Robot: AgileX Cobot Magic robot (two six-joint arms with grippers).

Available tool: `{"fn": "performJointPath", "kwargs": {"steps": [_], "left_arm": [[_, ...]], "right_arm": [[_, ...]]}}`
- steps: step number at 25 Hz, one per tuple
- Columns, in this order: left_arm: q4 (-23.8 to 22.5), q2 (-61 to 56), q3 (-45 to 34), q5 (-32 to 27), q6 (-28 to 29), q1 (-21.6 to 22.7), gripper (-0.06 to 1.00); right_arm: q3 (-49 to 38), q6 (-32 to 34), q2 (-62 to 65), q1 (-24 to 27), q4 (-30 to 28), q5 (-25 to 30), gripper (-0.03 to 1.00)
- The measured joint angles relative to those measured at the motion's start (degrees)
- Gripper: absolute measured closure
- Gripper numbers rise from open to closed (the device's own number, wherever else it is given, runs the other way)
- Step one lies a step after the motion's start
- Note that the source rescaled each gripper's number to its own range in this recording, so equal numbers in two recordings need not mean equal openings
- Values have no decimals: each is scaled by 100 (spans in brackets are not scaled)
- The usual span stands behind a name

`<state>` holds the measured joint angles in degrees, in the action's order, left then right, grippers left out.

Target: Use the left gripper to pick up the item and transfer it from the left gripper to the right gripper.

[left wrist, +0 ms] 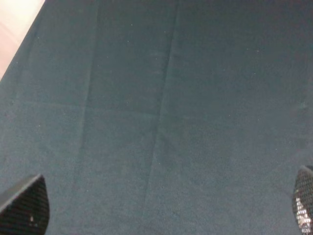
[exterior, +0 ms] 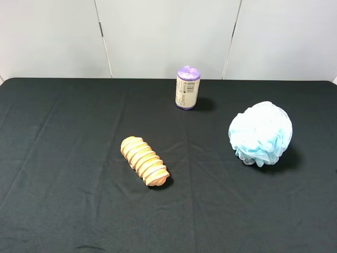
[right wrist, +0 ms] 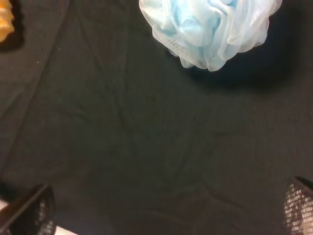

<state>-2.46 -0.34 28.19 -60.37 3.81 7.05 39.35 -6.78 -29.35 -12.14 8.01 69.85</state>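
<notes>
The item, a fluffy light-blue mesh bath pouf, sits on the black cloth at the right of the table. It also shows in the right wrist view, well ahead of the right gripper. That gripper is open and empty, with its fingertips far apart at the picture's corners. The left gripper is open and empty over bare cloth; only its fingertips show. Neither arm appears in the exterior high view.
A ridged orange-tan oblong lies left of centre, and its end shows in the right wrist view. A purple-capped canister stands upright at the back centre. The table's pale edge shows in the left wrist view.
</notes>
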Motion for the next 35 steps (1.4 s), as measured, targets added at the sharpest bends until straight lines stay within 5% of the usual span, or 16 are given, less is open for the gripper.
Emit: {"fn": "performJointPath", "kwargs": {"steps": [12,35], "left_arm": [[0,0,0,0,0,0,-6],[0,0,0,0,0,0,-6]], "right_arm": [[-465,28,2738,0,-402,-864,-3],[-1086,450,2966,0,-614,-1089,-3]]}}
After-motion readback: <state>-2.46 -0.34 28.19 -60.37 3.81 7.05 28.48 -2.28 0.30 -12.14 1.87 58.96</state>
